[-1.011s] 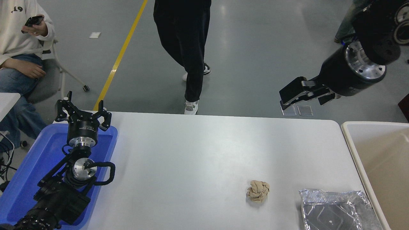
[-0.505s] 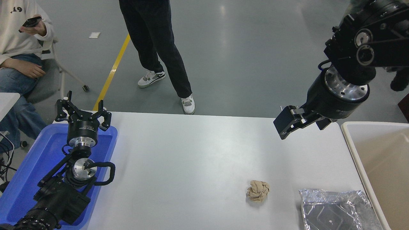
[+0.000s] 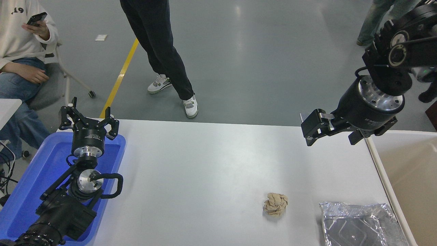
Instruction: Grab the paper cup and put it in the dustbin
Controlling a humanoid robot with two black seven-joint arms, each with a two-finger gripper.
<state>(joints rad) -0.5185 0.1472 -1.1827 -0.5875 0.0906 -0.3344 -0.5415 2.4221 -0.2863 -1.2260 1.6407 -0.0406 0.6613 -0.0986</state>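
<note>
No paper cup shows anywhere in the head view; it is hidden or out of view. The beige dustbin stands at the table's right edge, cut off by the picture's edge. My right gripper hangs above the table's far right corner, just left of the dustbin's rim, pointing left. It is seen side-on and nothing shows in it. My left gripper is parked open and empty over the blue tray at the lower left.
A crumpled tan paper ball lies on the white table at the front right. A crinkled foil tray sits beside it near the dustbin. A person's dark-trousered legs stand beyond the far edge. A seated person is at the top left.
My right arm came down toward the table's far right corner, then shifted a little right toward the dustbin. The standing person walked to the left. The left arm has not moved.
</note>
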